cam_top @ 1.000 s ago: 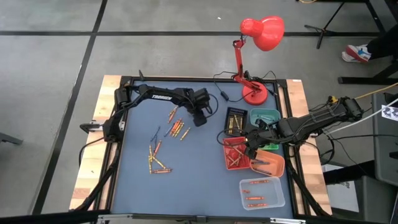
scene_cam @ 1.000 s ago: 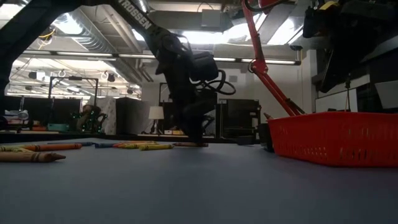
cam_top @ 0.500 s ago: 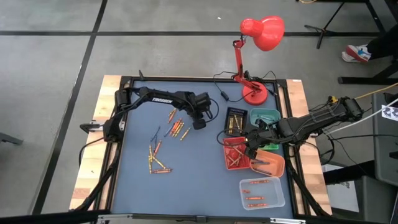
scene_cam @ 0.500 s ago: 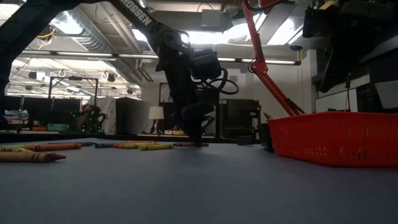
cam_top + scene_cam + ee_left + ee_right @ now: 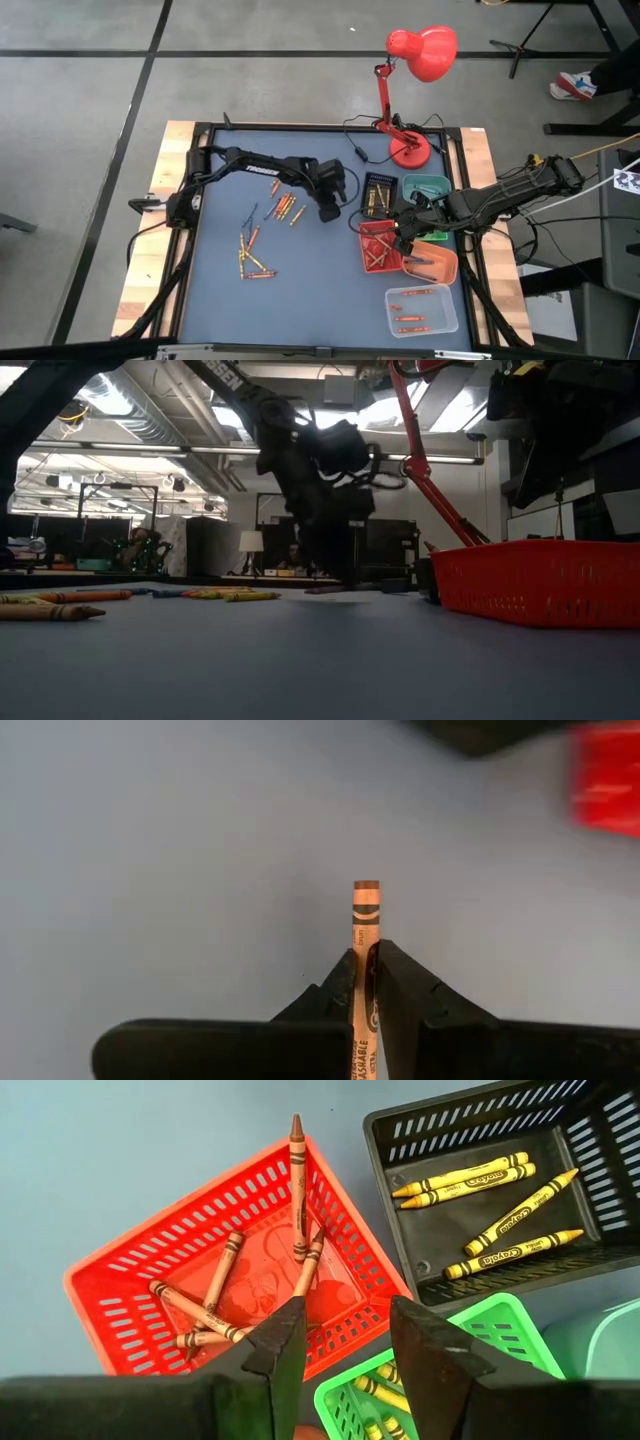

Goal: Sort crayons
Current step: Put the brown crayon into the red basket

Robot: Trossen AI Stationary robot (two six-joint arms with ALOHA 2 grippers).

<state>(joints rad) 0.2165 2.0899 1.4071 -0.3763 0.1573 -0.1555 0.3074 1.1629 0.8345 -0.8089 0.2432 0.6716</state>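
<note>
the tabletop (image 5: 300,300) is a smooth matte blue-grey mat in a dark frame with pale wood borders. on its right side stand small slotted plastic trays: a red tray (image 5: 120,1295) holding several brownish paper-wrapped crayons, one leaning up over its rim; a black tray (image 5: 590,1140) with four yellow crayons; a green tray (image 5: 500,1330) with yellow ones showing through its slots; an orange tray (image 5: 440,262) nearer; and, nearest, a clear smooth-walled box (image 5: 421,310) with three orange sticks. the left gripper (image 5: 366,965) is out over the middle of the mat, just left of the trays, its dark fingers pinching a brown crayon (image 5: 365,910) whose paper-wrapped shaft runs between them and whose flat end juts out past the tips. more loose crayons (image 5: 258,252) lie scattered on the mat's left half, orange and yellow mostly. the right gripper (image 5: 345,1330) hangs above the red tray with its fingers spread, holding nothing. a glossy red desk lamp (image 5: 420,50) stands at the far edge.
</note>
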